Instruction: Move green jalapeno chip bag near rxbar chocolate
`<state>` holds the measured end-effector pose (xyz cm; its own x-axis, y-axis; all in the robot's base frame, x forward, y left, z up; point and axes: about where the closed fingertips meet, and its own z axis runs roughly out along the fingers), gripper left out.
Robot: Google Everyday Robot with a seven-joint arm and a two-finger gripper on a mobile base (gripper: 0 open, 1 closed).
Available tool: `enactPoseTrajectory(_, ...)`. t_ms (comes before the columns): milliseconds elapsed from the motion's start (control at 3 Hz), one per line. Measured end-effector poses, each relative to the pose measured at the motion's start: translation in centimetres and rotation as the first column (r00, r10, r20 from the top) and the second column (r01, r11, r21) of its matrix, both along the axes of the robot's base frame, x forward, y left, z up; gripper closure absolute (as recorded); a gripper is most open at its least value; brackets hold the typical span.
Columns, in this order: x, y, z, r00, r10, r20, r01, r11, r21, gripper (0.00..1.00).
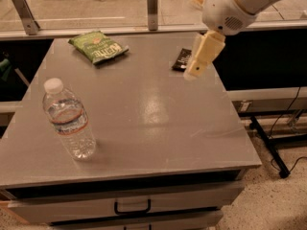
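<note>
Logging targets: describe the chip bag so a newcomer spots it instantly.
On the grey table, far left, opposite the pincer hanging over the far right, lies the green jalapeno chip bag. It is crinkly green, unlike the dark rxbar chocolate and clear water bottle.

A clear plastic water bottle with white cap (68, 123) stands upright, near left on a grey flat-topped cabinet (158, 128) with a black drawer handle (132, 208). A metal post (152, 1) stands behind the cabinet. The gripper (191, 74) hangs over its far right.
</note>
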<state>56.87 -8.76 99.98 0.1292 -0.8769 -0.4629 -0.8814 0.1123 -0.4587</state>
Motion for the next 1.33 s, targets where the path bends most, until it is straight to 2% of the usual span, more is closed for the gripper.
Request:
enactPoseTrajectory(333,1.4,6.2,0.7,0.9951,0.099,0.007,-0.099,0.990,0.099,0.00)
enactPoseTrajectory(667,1.4,6.2,0.7,0.9951,0.099,0.007,-0.099,0.990,0.099,0.00)
enactPoseTrajectory(1000,4.1,8.1,0.7,0.9931,0.110,0.041,-0.115,0.977,0.182,0.00)
enactPoseTrajectory(1333,9.1,12.4,0.2,0.9870,0.144,0.071,-0.159,0.939,0.305,0.00)
